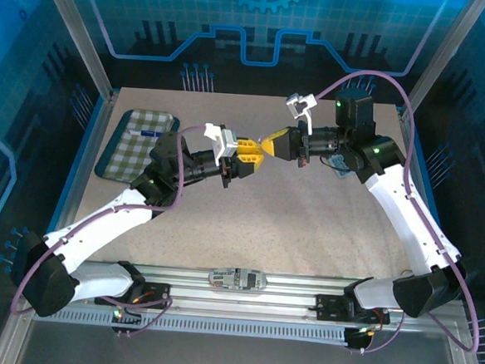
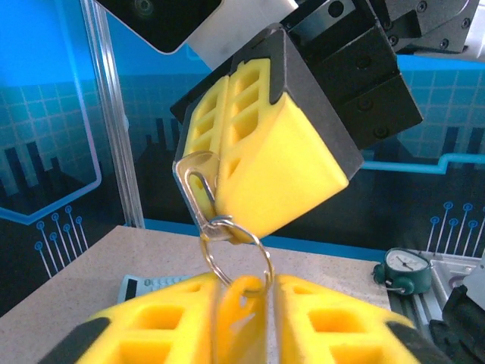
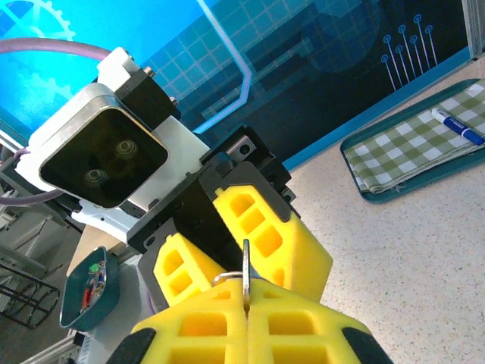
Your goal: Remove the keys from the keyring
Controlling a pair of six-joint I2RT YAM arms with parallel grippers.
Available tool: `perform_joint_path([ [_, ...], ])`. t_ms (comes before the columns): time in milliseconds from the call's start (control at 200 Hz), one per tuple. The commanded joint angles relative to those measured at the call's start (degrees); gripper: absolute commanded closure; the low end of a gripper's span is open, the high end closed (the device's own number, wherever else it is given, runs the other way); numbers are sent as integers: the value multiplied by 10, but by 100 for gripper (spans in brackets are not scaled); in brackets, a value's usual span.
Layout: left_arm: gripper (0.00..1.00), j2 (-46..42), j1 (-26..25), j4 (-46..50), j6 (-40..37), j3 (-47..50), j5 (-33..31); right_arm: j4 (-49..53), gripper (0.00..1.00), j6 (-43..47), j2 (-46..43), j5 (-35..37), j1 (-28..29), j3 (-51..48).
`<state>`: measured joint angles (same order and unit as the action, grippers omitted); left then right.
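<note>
Both grippers meet in mid-air over the table's middle. My right gripper [image 1: 272, 142] [image 3: 246, 303] is shut on the silver key [image 2: 195, 180] [image 3: 246, 265], whose thin edge sticks out from between its yellow fingers [image 2: 265, 144]. A wire ring [image 2: 236, 254] [image 3: 226, 278] hangs from the key. On that ring hangs the yellow-orange keyring tag [image 2: 248, 307], which sits in the gap of my left gripper [image 1: 251, 155] [image 2: 246, 287]. The left fingers [image 2: 151, 322] stand slightly apart on either side of the tag and do not press it.
A green checked tray [image 1: 126, 153] [image 3: 394, 155] with a blue-capped pen [image 3: 458, 126] lies at the table's left. A grey calculator [image 2: 148, 287] lies on the table beneath my right arm. A green dial gauge [image 2: 405, 267] rests by the rail, and a teal dish [image 3: 87, 292] off the table.
</note>
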<state>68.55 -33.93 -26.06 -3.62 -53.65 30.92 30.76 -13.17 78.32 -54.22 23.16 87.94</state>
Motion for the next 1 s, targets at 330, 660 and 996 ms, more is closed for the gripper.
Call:
perform_joint_path([
  [330,49,-8,-2,-74,-23,27,-41,3,100,-11,-18,-10,-1,13],
  [660,44,4,-3,-123,-52,29,-15,-31,100,-38,-22,-32,3,3],
  [996,36,35,-6,-151,-66,4,-10,-60,100,-62,-19,-58,5,-9],
])
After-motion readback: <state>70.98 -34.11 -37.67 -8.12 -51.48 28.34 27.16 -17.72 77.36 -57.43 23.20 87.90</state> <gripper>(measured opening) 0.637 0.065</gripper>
